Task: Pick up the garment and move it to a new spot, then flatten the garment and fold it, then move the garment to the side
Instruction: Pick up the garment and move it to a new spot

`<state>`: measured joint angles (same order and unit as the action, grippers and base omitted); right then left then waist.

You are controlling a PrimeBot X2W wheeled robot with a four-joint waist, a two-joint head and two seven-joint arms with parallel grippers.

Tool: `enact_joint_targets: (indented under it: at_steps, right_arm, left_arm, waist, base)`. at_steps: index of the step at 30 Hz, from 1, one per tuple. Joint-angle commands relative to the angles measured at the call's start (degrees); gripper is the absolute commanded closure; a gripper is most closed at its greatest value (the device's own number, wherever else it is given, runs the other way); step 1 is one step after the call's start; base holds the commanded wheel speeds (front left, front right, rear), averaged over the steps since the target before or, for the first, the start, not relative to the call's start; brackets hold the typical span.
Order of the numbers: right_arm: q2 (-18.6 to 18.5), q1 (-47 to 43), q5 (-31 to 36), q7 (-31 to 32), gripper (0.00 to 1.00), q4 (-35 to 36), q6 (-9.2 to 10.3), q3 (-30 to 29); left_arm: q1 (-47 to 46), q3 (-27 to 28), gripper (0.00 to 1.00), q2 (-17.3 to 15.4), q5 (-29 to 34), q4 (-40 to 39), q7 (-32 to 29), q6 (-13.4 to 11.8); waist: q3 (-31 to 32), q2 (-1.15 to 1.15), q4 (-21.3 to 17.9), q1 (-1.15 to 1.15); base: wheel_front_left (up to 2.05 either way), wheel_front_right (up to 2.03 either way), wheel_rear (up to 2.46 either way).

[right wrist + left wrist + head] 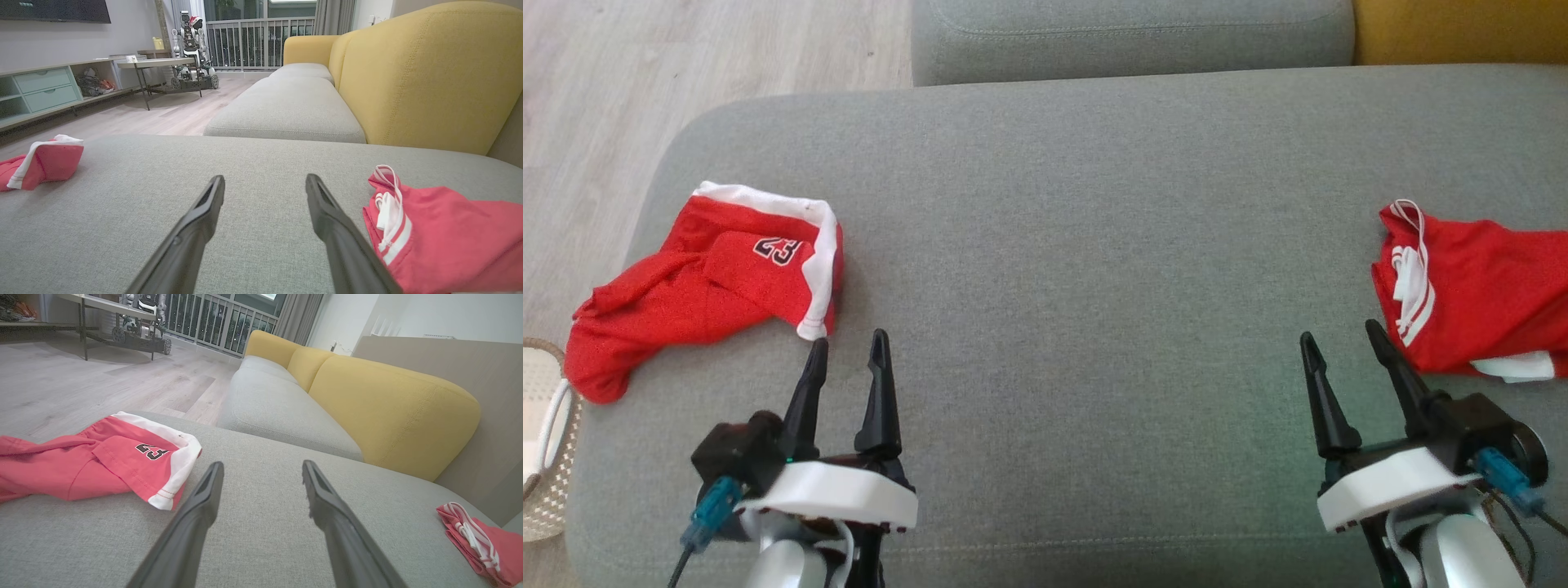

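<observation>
While left claw gapes, numbered garment just beside

right red garment cut by edge, basket half cropped

Living room of a home: a grey sofa with yellow back cushions at right, wood-plank floor running to a low drawer unit at the left edge, and a curtain beside a railed balcony door at top centre.
</observation>
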<state>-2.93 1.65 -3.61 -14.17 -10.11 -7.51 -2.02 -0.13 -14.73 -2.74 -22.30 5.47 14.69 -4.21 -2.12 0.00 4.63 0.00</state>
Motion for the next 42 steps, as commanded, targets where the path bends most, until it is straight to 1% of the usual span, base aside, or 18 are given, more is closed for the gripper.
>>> enact_joint_targets:
  at_steps: [1,8,12,18,19,21,25,26,32,37,42]
  right_arm:
    - [0.0,1.2,-0.6,-0.7,0.0,1.7,0.02,0.9]
    - [0.0,1.4,-3.4,-0.7,0.0,1.1,0.02,1.0]
    - [0.0,1.4,-3.9,-0.8,0.0,1.5,0.02,1.1]
    - [0.0,1.2,-4.3,-0.8,0.0,1.8,0.02,3.2]
    - [0.0,1.1,-4.3,-0.8,0.0,1.8,0.02,4.0]
    - [0.0,1.1,-4.4,-0.8,0.0,1.9,0.02,4.6]
    - [0.0,0.7,-4.7,-0.8,0.0,1.9,0.02,5.1]
    - [0.0,0.7,-4.7,-0.8,0.0,1.9,0.02,5.1]
    - [0.0,0.0,-4.7,-0.8,0.0,1.6,0.02,5.7]
    - [0.0,-0.4,-5.3,-0.8,0.0,1.4,0.02,6.0]
    - [0.0,-0.5,-5.7,-0.8,0.0,1.3,0.02,6.1]
  left_arm:
    - [-2.0,1.5,0.0,-0.1,0.3,-1.8,0.3,0.0]
    - [-2.2,1.3,0.0,-0.1,1.2,-0.8,0.3,0.3]
    - [-2.7,1.3,0.0,-0.1,1.3,-0.7,0.3,0.5]
    - [-2.8,1.8,0.0,-0.1,1.2,-1.5,0.3,0.0]
    - [-2.6,2.2,0.0,-0.1,1.2,-1.9,0.3,-0.2]
    - [-2.3,2.4,0.0,-0.1,1.2,-2.3,0.3,-0.3]
    - [-2.0,2.6,0.0,-0.1,1.5,-2.8,0.3,-0.3]
    - [-2.0,2.6,0.0,-0.1,1.5,-2.8,0.3,-0.3]
    - [-1.2,2.9,0.0,-0.1,1.5,-3.0,0.3,-0.1]
    - [-0.2,3.4,0.0,-0.1,1.9,-3.2,0.3,0.1]
    - [0.1,3.8,0.0,-0.1,2.1,-3.4,0.3,0.2]
  waist:
    - [0.0,0.0,0.0,0.0]
    - [-0.3,0.0,0.1,0.0]
    - [-0.4,0.0,1.5,0.0]
    - [0.1,0.0,5.9,0.0]
    - [0.3,0.0,7.5,0.0]
    - [0.4,0.0,9.1,0.0]
    - [0.4,0.0,12.9,0.0]
    - [0.4,0.0,12.9,0.0]
    - [0.8,0.0,18.0,0.0]
    - [1.3,0.0,20.4,0.0]
    - [1.3,0.0,21.4,0.0]
  base:
    - [0.0,0.0,0.0]
    - [0.0,0.0,0.0]
    - [0.0,0.0,0.0]
    - [0.0,0.0,0.0]
    - [0.0,0.0,0.0]
    - [0.0,0.0,0.0]
    - [0.0,0.0,0.0]
    - [0.0,0.0,0.0]
    - [0.0,0.0,0.0]
    - [0.0,0.0,0.0]
    - [0.0,0.0,0.0]
